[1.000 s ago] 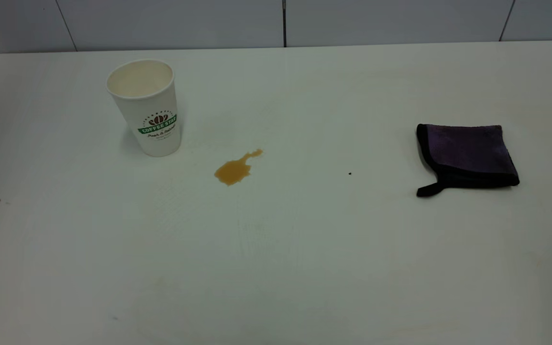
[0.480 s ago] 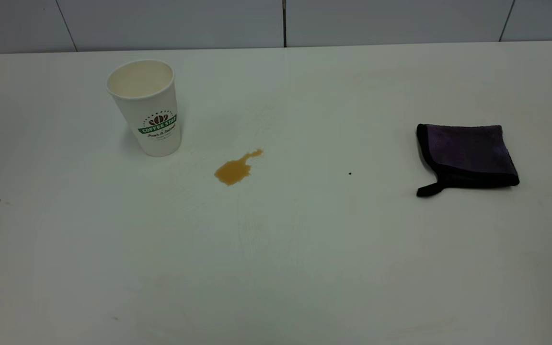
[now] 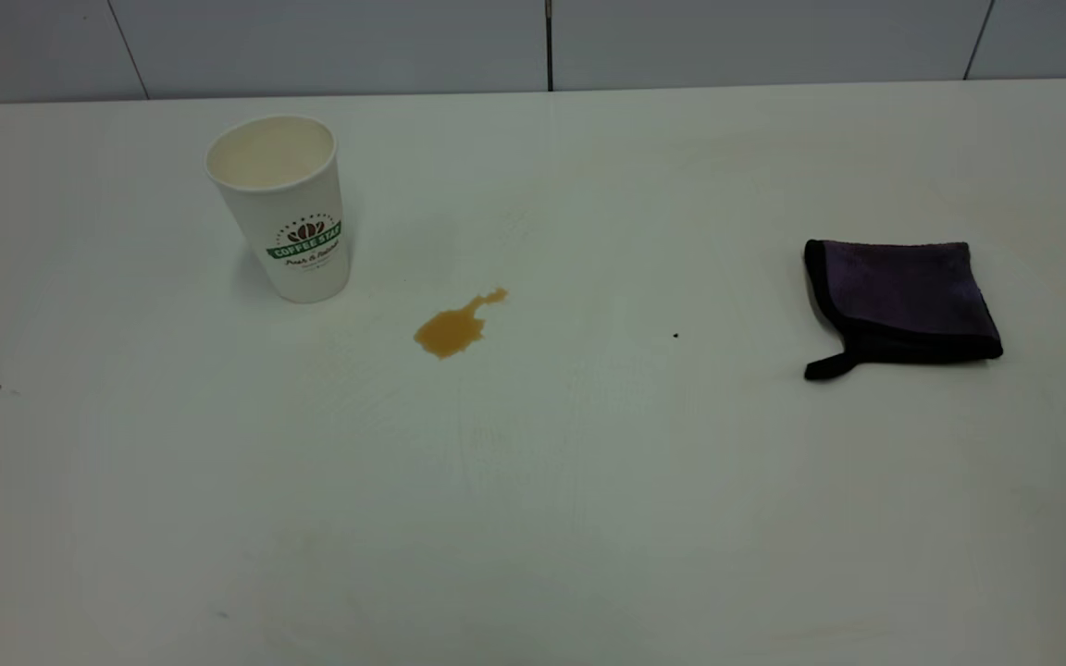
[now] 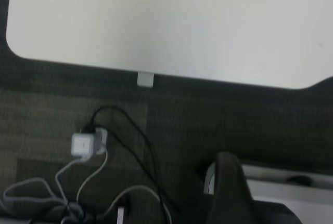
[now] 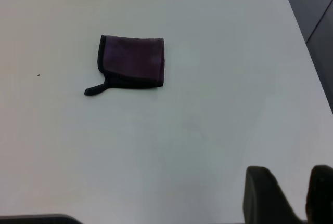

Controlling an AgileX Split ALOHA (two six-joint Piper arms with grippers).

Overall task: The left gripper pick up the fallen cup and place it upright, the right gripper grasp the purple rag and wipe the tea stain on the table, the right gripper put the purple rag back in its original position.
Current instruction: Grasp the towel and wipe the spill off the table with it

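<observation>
Behind the bench you've got a pale grey panelled wall (image 3: 329, 42) split by dark vertical seams. Under the edge, dark grey carpet floor (image 4: 250, 125), with a white plug adapter (image 4: 83, 144) and loose black and white cables (image 4: 130, 146) lying on it.

The cup (image 3: 286, 211) bears a green band reading "COFFEE STAR".

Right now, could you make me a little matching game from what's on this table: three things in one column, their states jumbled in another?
Things:
1. cup
2. tea stain
3. purple rag

States:
A. lying flat near the table's right side, untouched
B. standing upright, mouth up
C. amber blotch on the table, unwiped

Pairs: 1-B, 2-C, 3-A
</observation>
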